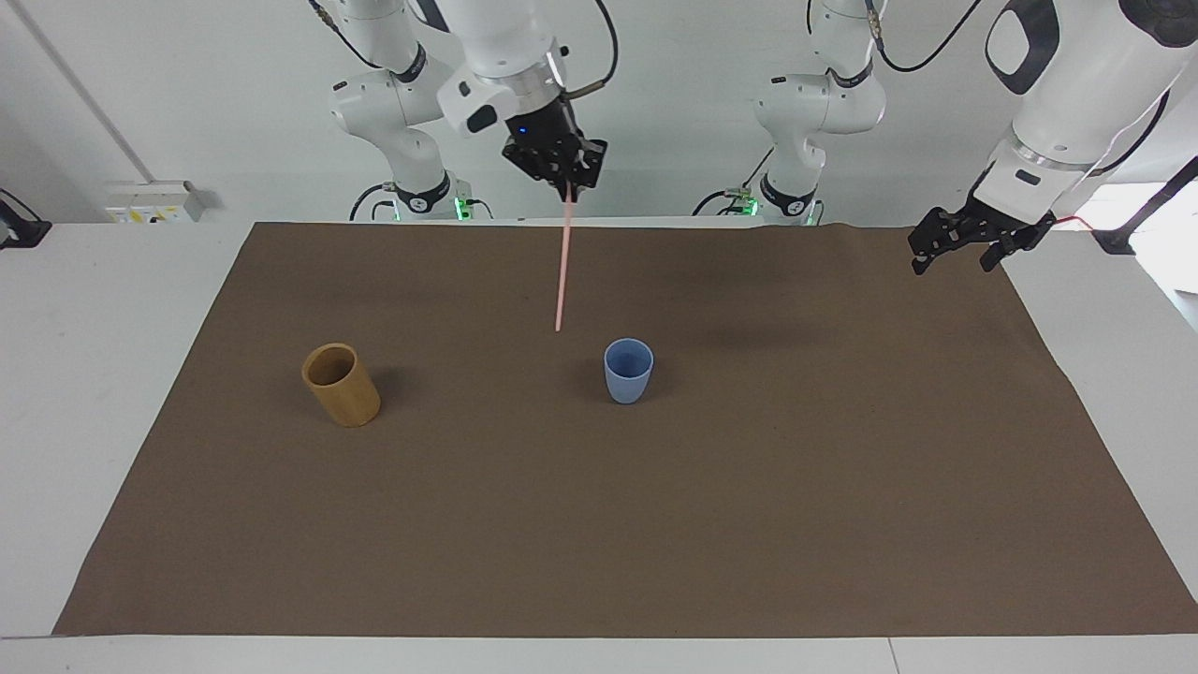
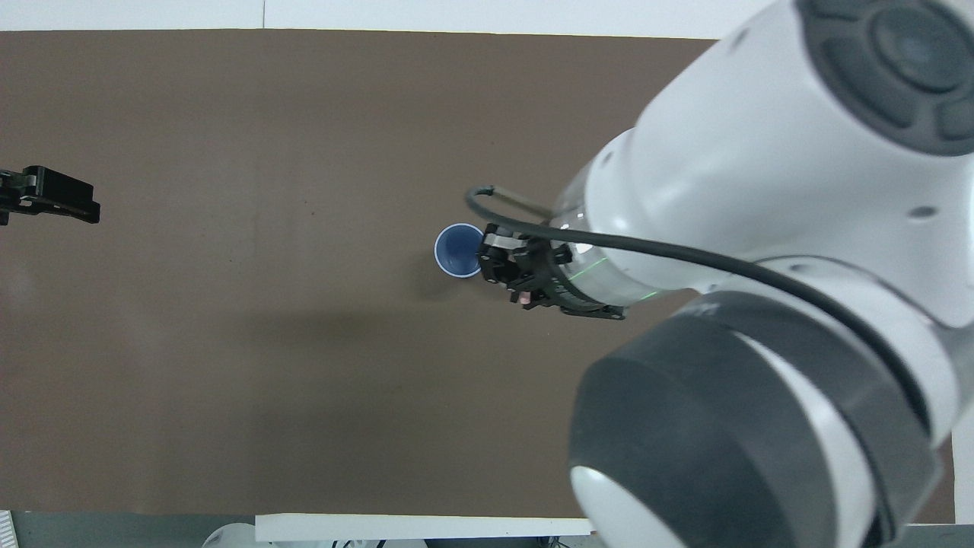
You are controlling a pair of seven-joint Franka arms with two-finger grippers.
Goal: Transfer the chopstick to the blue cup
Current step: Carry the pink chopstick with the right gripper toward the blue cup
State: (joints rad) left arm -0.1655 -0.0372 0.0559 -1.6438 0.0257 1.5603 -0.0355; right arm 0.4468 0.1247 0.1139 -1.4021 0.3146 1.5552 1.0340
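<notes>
Brown mat point(image 1: 599, 524) lies bare around the blue cup point(image 1: 628, 371); the bamboo cup point(image 1: 341, 385) stands well apart

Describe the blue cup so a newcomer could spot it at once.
On the brown mat, near its middle, stands the blue cup. It is small, light blue and tapers toward its base, unlike the tan straight-walled cup toward the right arm's end.

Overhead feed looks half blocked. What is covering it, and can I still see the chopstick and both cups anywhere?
Overhead view: the right arm fills that side, hiding the tan cup; the blue cup shows, the chopstick barely. Facing view: unobstructed, chopstick, blue cup and tan cup all clear, with soft shadows on the mat.
</notes>
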